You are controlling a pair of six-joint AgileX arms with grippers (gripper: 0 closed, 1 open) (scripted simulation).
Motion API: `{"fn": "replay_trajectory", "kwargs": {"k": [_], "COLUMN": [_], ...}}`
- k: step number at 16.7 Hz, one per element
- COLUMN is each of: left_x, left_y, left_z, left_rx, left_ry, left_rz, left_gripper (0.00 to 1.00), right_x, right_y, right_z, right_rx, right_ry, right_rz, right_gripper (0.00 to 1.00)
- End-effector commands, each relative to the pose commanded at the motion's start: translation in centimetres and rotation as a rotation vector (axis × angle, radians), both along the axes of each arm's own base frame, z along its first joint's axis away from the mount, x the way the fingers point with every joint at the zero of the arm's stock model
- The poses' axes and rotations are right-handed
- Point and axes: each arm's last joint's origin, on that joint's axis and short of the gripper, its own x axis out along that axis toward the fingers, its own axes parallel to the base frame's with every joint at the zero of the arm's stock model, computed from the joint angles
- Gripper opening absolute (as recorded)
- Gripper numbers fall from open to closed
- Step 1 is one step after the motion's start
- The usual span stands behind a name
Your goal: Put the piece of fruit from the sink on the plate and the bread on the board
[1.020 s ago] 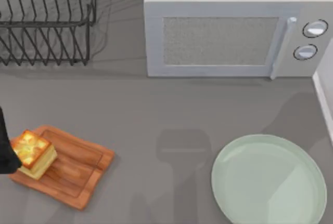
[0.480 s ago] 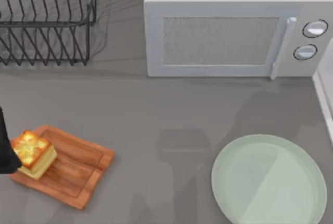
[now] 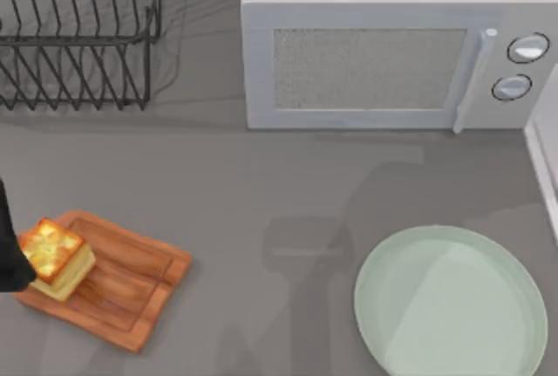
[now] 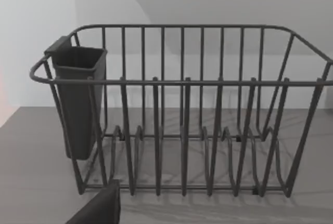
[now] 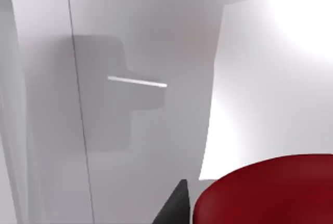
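Bench [image 3: 261,184]: grey surface.

Bread [image 3: 56,258]: square toast chunk with a golden top, lying on the left end of the board [image 3: 122,284], lower left of the top view. A dark piece of the left arm [image 3: 9,258] touches the frame's left edge right beside the bread; whether its jaws are released or clenched cannot be told.

Plate [image 3: 449,306]: pale mint-green, lower right of the top view, bare.

Piece of fruit [image 5: 270,193]: glossy red, rounded, close to the right wrist camera at the lower right of that frame, against pale walls. A dark fingertip [image 5: 174,208] of the right gripper sits just beside it; jaw state cannot be told.

Microwave [image 3: 384,53]: upper centre and right of the top view, door closed.

Dish rack [image 3: 78,36]: black wire, upper left of the top view; dark cutlery cup [image 4: 78,99] clipped to one end.
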Motion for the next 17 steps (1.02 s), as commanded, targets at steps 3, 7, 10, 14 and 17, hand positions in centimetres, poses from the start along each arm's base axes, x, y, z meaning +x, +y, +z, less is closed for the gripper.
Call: {"fn": "replay_trajectory", "kwargs": {"k": [3,7,10,14,17], "left_x": [0.0,0.0,0.0,0.0,0.0], "left_y": [0.0,0.0,0.0,0.0,0.0], "left_z": [0.0,0.0,0.0,0.0,0.0], "left_rx": [0.000,0.000,0.000,0.000,0.000], "left_ry": [0.000,0.000,0.000,0.000,0.000], "left_rz": [0.000,0.000,0.000,0.000,0.000], "left_gripper": [1.00,1.00,1.00,1.00,1.00], "right_x": [-1.4,-4.1,-6.6,-10.2,-12.8], "right_y": [2.8,7.6,11.5,16.7,20.0], "right_z": [1.3,2.7,3.6,4.7,5.6], "right_rx": [0.002,0.000,-0.009,-0.019,-0.016], "right_ry": [0.026,0.081,0.115,0.125,0.111], "right_rz": [-0.025,-0.055,-0.066,-0.052,-0.027], "right_gripper": [0.00,0.00,0.00,0.00,0.00]}}
